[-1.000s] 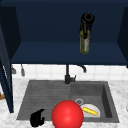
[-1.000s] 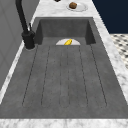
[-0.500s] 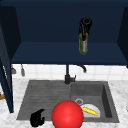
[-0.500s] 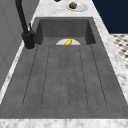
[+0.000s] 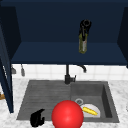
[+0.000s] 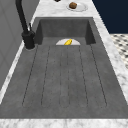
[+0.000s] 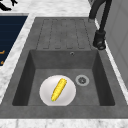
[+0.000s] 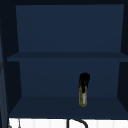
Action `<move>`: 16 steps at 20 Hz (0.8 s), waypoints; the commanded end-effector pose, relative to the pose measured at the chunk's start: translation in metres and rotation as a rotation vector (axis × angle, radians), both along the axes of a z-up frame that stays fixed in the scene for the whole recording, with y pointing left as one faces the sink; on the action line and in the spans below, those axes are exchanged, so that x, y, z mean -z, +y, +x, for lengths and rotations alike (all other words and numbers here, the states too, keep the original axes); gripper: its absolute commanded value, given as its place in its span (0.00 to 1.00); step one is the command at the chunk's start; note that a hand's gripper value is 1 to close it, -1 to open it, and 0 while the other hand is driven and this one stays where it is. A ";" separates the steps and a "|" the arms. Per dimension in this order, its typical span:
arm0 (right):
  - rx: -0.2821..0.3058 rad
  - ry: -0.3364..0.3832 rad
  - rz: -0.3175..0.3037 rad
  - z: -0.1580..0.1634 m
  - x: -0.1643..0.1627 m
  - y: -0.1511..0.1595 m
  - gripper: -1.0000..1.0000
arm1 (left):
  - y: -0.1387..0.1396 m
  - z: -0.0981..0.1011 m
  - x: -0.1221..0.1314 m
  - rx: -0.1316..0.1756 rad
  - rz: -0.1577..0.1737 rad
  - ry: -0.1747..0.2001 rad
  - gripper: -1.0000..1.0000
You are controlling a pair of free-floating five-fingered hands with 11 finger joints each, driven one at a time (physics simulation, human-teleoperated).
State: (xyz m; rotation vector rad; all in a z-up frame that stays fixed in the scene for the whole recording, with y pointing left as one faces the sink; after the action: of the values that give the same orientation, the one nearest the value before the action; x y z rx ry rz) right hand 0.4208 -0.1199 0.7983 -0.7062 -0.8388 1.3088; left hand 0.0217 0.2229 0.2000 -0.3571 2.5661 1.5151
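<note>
My right hand (image 5: 85,26) is up inside the open wall cabinet, shut on the top of an olive-green bottle (image 5: 83,45). The bottle hangs upright just above the lower shelf (image 5: 50,56). The upper view has the same hand (image 8: 84,80) and bottle (image 8: 83,98) right of the shelf's middle. My left hand (image 5: 37,118) floats low at the sink's front left corner with relaxed fingers, holding nothing; its fingers (image 7: 4,6) show at the far left in the right side view. A red ball (image 5: 67,115) sits beside it, over the sink's front edge.
In the basin lies a white plate (image 7: 45,96) with a corn cob (image 7: 59,89) beside the drain (image 7: 82,80). A black faucet (image 5: 67,77) stands behind the sink, the ribbed drainboard (image 6: 65,75) left of the basin. A plate with a brown item (image 6: 73,5) sits on the counter.
</note>
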 end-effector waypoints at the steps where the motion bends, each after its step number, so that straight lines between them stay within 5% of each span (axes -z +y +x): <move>1: 0.000 -0.020 0.025 0.031 0.013 -0.002 1.00 | 0.000 0.000 0.000 0.000 0.000 0.000 0.50; 11: -0.001 0.003 0.043 0.111 0.085 -0.009 1.00 | 0.000 0.000 0.000 0.000 0.000 0.000 0.50; 16: -0.020 0.094 0.057 0.148 0.105 -0.015 1.00 | 0.000 0.000 0.000 0.000 0.000 0.000 0.50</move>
State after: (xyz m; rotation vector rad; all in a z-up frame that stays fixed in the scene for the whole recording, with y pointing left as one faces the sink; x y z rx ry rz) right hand 0.5529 -0.1308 0.7255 -0.5807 -0.7636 1.3350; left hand 0.0217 0.2229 0.2000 -0.3571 2.5661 1.5151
